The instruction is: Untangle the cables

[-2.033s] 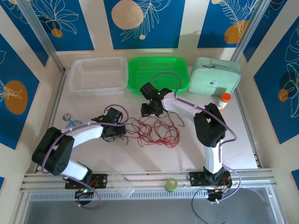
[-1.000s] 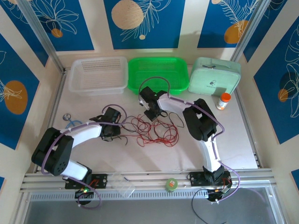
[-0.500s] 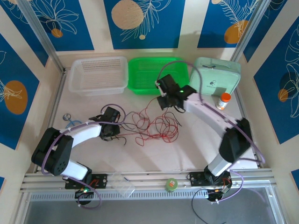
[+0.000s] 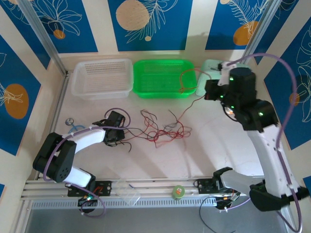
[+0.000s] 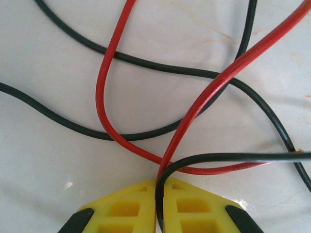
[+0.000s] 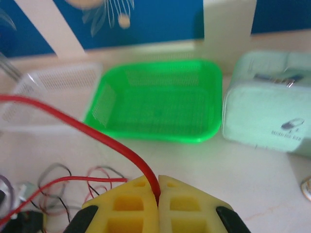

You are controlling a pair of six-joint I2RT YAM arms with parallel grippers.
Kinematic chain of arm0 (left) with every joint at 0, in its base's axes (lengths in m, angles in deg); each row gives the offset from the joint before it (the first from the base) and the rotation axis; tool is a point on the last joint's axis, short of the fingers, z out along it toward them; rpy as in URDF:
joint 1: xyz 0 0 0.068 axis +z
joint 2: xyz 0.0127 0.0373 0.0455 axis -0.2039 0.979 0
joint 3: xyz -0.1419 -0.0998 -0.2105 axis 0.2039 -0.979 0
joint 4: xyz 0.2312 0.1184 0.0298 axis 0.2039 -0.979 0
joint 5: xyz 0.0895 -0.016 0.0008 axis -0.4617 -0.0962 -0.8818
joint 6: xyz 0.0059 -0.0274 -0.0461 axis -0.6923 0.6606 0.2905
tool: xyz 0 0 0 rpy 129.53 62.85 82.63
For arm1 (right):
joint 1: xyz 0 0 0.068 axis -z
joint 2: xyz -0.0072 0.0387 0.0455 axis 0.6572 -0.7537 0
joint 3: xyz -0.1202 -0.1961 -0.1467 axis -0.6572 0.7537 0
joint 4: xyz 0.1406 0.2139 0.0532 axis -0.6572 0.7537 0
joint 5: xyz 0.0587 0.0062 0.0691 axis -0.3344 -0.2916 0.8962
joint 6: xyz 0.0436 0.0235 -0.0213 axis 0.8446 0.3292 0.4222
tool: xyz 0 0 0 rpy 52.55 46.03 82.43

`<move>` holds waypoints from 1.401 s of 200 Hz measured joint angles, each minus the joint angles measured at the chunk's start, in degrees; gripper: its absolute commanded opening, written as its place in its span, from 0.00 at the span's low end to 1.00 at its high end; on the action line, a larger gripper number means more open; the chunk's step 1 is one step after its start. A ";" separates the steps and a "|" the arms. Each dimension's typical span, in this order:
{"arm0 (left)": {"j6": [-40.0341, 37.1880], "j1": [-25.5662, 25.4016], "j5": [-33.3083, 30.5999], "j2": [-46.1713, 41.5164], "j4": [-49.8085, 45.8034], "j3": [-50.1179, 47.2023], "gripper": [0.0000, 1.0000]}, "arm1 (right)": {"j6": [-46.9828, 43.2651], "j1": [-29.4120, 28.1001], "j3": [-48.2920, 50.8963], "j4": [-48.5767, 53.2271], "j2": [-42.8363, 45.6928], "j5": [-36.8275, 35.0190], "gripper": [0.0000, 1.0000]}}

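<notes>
Right gripper (image 6: 158, 193) pinched a raised red cable (image 6: 97, 134), left gripper (image 5: 159, 201) pinched a black cable (image 5: 218, 158); further pulling could tighten knots.

Along the far edge of the worktop, side by side: a white mesh basket (image 4: 102, 77) toward the left corner, a green basket (image 4: 164, 77) in the middle, and a mint-green case (image 6: 267, 109) just beside the green one on its right. By the left edge, a small metal disc (image 4: 71, 121) joined to a light-blue looped tube (image 4: 76, 128). At the near edge, a clear plastic box (image 4: 127, 192) and, to its right and apart from it, a green roll of tape (image 4: 178, 192).
</notes>
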 measured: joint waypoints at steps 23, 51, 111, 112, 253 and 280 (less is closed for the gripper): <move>0.00 0.00 0.00 0.09 0.02 0.07 0.10 | 0.70 4.17 -4.79 0.98 1.66 3.63 0.00; 0.00 0.00 0.00 -0.04 -0.04 0.09 0.10 | 1.29 8.28 -9.09 2.19 1.33 8.57 0.00; -0.02 0.00 -0.04 0.00 -1.03 0.66 0.10 | 4.46 15.63 -24.26 4.02 -5.92 19.43 0.00; -0.02 0.00 -0.04 0.02 -1.05 0.66 0.10 | 4.50 15.72 -24.52 4.00 -6.01 19.52 0.00; 0.90 0.00 -0.07 0.26 -1.29 0.94 0.11 | 33.73 35.08 -49.70 -17.62 -22.67 36.09 0.00; 0.85 0.11 -1.40 -0.20 -2.45 0.96 0.34 | 39.36 35.47 -50.25 -21.97 -25.22 36.28 0.00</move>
